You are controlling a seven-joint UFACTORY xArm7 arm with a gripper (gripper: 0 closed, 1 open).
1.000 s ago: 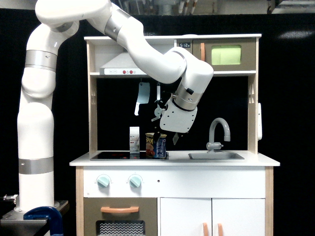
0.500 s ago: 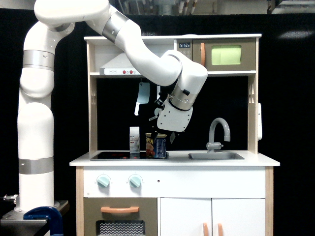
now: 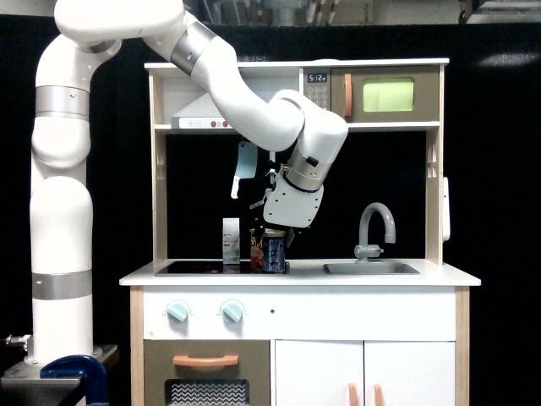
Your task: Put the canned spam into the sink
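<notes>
The canned spam [image 3: 270,252], a blue tin with yellow lettering, stands upright on the right end of the black stovetop [image 3: 199,268]. My gripper [image 3: 271,234] hangs tilted just above the tin, open, with its dark fingers reaching down past either side of the tin's top. Whether they touch it cannot be told against the dark back wall. The sink [image 3: 372,269] is a shallow grey basin to the exterior view's right of the tin, with a curved grey faucet [image 3: 374,227] behind it.
A small white carton [image 3: 231,241] stands just left of the tin. Kitchen utensils [image 3: 245,165] hang from the hood behind my wrist. The shelf with the microwave [image 3: 387,94] is overhead, and the counter's side posts close in both ends.
My gripper has swung to the exterior view's left, from beside the tin's right to directly over it. The tin has not moved.
</notes>
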